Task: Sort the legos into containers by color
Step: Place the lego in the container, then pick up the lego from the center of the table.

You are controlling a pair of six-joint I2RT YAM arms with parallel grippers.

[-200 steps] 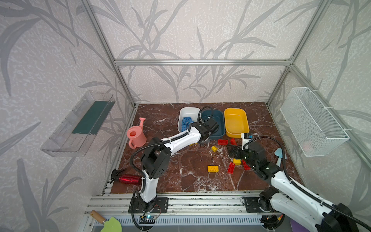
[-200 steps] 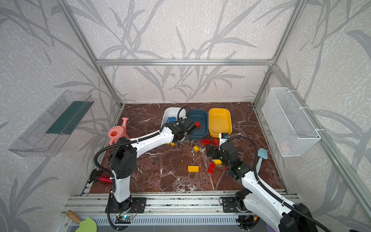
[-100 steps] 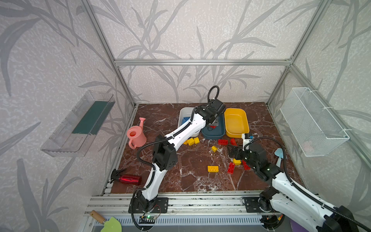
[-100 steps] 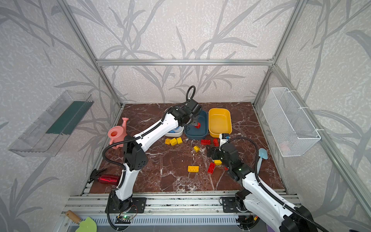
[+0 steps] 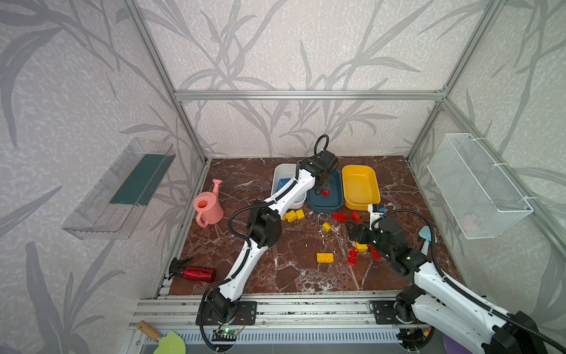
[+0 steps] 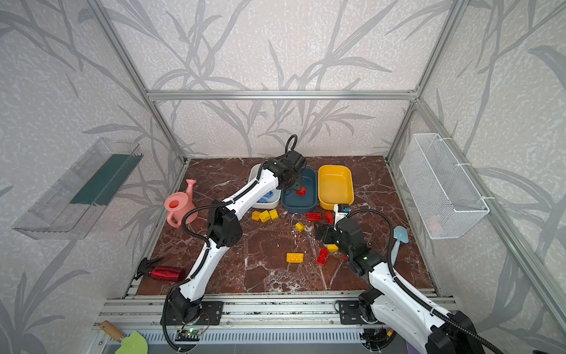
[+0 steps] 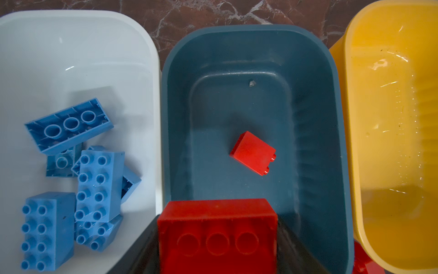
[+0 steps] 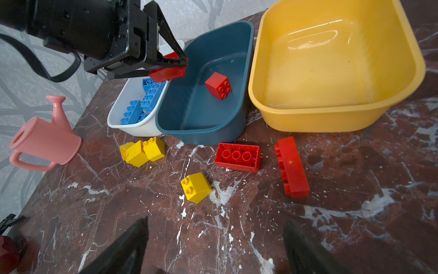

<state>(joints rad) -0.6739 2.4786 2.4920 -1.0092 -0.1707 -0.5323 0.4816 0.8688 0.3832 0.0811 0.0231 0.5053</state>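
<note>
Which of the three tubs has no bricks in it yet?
The yellow tub; the white tub holds blue bricks and the teal tub one red brick.

3 tubs, 6 red bricks, about 6 yellow, about 6 blue

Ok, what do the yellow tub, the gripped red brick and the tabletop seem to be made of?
Yellow tub: glossy moulded plastic, with bright highlights on its walls. Red brick: hard, smooth plastic, moulded studs and tubes. Tabletop: red-brown marble or a marble-look sheet, white-veined; white flecks may be chips, so I can't tell which.
</note>
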